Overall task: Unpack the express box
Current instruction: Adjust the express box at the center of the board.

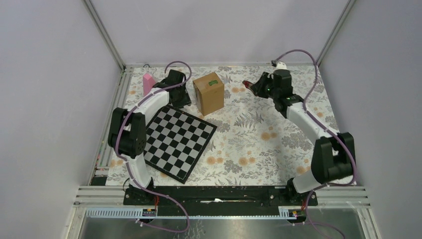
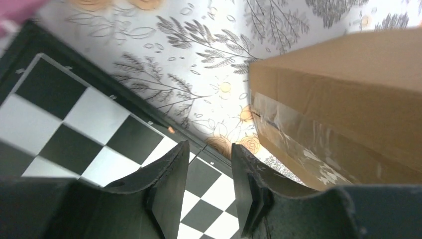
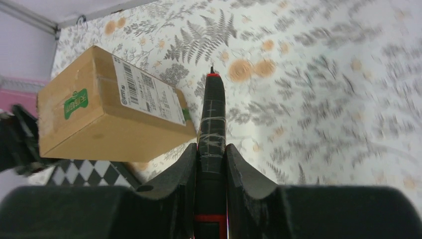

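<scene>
Right wrist reveals right pincer clamping a black tool; left pincer narrowly parted.

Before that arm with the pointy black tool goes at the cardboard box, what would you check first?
1. Tool gripped: right gripper is shut on the black tool. Ok.
2. Tip on a seam: the tip is apart from the express box. Not ok.
3. Box steadied: left gripper is open beside the box, holding nothing. Not ok.
4. Tape located: a clear taped seam shows on the box's side. Ok.
5. Seam on the face with the label: cannot tell.
</scene>
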Motion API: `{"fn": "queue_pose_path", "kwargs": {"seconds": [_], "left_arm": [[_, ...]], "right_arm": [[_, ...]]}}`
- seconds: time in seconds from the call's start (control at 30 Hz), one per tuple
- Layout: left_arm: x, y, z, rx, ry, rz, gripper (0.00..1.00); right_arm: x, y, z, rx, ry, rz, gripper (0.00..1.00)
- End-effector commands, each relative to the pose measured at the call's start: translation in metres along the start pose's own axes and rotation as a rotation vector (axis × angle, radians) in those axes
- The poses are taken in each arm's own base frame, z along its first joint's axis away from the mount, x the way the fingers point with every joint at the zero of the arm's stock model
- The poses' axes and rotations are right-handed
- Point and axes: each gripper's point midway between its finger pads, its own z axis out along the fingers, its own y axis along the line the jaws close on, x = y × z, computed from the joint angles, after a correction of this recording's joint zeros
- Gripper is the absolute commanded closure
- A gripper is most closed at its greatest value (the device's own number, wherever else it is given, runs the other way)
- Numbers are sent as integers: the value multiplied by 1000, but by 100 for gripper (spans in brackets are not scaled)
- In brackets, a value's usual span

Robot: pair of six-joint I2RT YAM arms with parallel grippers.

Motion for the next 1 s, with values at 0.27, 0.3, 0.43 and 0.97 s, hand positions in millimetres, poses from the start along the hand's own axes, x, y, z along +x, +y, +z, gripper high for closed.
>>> {"fn": "queue_pose_path", "kwargs": {"seconds": [0.27, 0.3, 0.43, 0.97], "left_arm": [[-63, -16, -7, -103, -150, -173, 58], [-61, -22, -3, -96, -136, -169, 58], [-42, -57, 4, -41, -93, -130, 59], [30, -151, -42, 207, 8, -54, 59]], "right_arm": [[-22, 82, 92, -106, -240, -512, 100], [-22, 84, 96, -108, -243, -522, 100], [-15, 90, 99, -132, -224, -537, 100], [21, 73, -2, -134, -138, -392, 100]]}}
